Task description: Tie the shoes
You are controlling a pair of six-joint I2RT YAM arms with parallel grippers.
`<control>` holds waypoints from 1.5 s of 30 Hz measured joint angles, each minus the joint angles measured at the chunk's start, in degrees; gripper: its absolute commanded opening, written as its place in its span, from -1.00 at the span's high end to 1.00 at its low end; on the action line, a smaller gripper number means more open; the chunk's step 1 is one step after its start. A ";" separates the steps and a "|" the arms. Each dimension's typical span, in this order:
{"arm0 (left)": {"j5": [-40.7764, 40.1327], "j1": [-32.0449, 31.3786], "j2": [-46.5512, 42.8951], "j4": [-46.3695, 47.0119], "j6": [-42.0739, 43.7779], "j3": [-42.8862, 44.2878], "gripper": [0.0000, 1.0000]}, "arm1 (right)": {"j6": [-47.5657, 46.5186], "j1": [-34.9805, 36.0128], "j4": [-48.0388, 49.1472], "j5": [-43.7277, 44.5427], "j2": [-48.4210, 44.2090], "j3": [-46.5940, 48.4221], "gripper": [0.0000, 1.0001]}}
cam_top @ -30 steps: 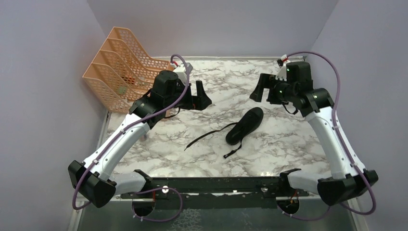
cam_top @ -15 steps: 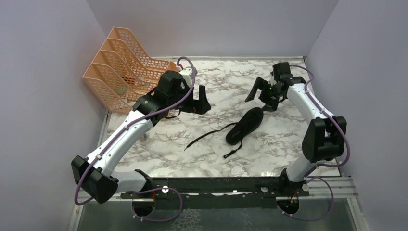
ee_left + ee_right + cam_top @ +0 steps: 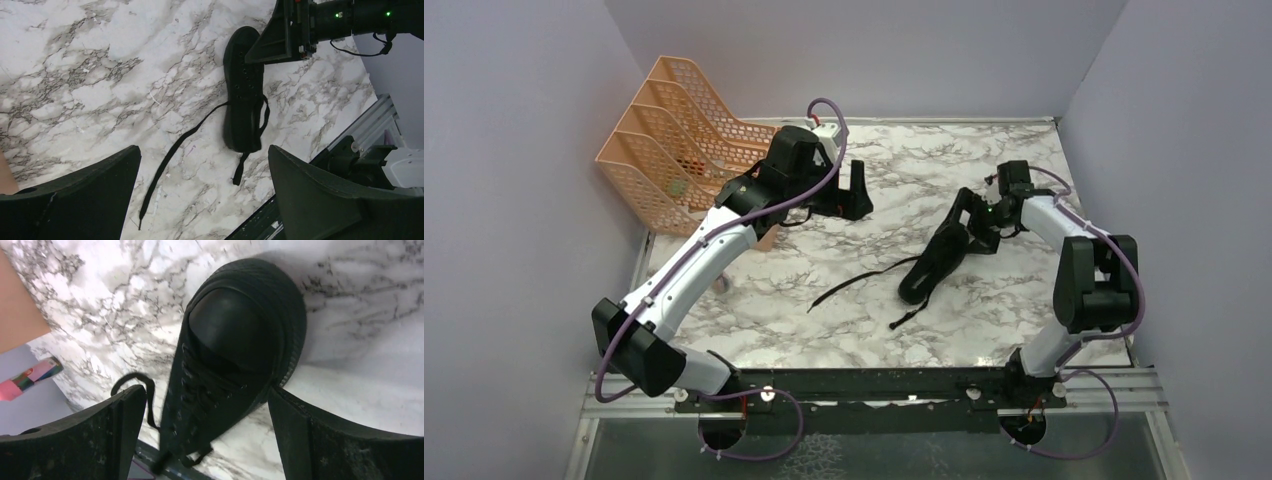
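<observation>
A black low-cut shoe (image 3: 934,258) lies on the marble table, toe to the far right. One thin lace (image 3: 854,283) trails left and another (image 3: 911,312) trails toward the near edge. My right gripper (image 3: 961,222) is open and low over the toe. In the right wrist view the shoe (image 3: 235,340) sits between the fingers; the right finger (image 3: 320,435) touches its side and the left finger (image 3: 90,435) stands apart. My left gripper (image 3: 852,196) is open and empty, up and to the far left of the shoe. The left wrist view shows the shoe (image 3: 243,100) and the long lace (image 3: 175,155).
An orange mesh file rack (image 3: 686,140) stands at the far left, close behind the left arm. A black metal rail (image 3: 874,385) runs along the near edge. Grey walls close the table on three sides.
My right arm has folded down and brought its open gripper from above the far right down around the shoe's toe. The left gripper has drifted slightly right. The shoe has shifted a little.
</observation>
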 measured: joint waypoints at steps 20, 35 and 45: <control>0.20 0.00 1.64 3.72 2.60 -6.54 -0.97 | -3.52 11.67 -1.62 2.82 7.04 10.80 -0.93; 1.20 0.00 -1.29 4.79 2.58 -9.53 -0.97 | -10.21 2.38 -14.56 20.33 6.05 19.26 -0.98; 1.29 0.00 -3.02 4.74 2.56 -9.57 -0.97 | -9.14 3.08 -15.10 15.61 6.60 11.28 -1.00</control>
